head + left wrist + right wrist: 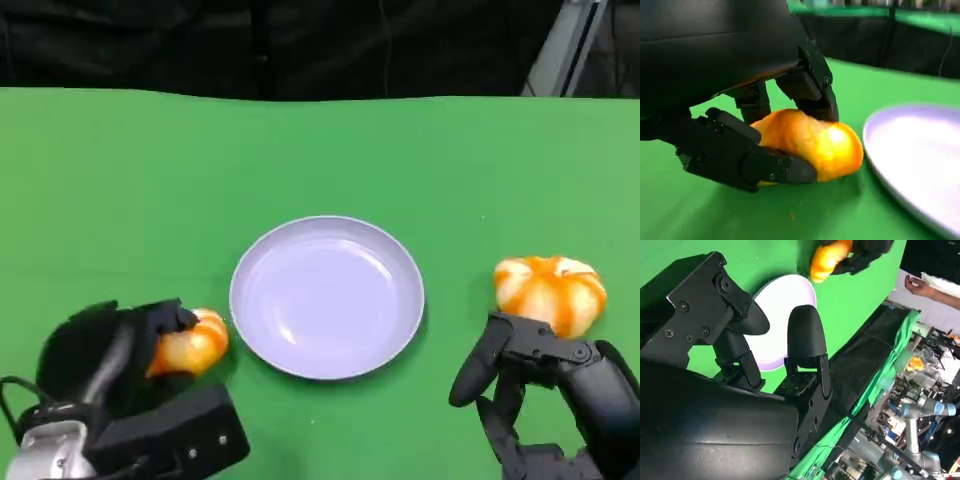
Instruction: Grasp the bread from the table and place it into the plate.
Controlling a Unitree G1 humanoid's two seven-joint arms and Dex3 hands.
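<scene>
While the left robot hand [125, 350] grips an orange bread roll [192, 343] low over the green desk [120, 200], just left of the lavender plate [327, 297], the right robot hand [545, 395] waits with its fingers nearly closed. A second striped bun [551, 290] sits just beyond it.

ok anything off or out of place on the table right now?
Nothing stands out. The plate sits flat and empty on the green table. The left hand grips one bread beside the plate; the second bread lies intact just beyond the nearly closed right hand.
</scene>
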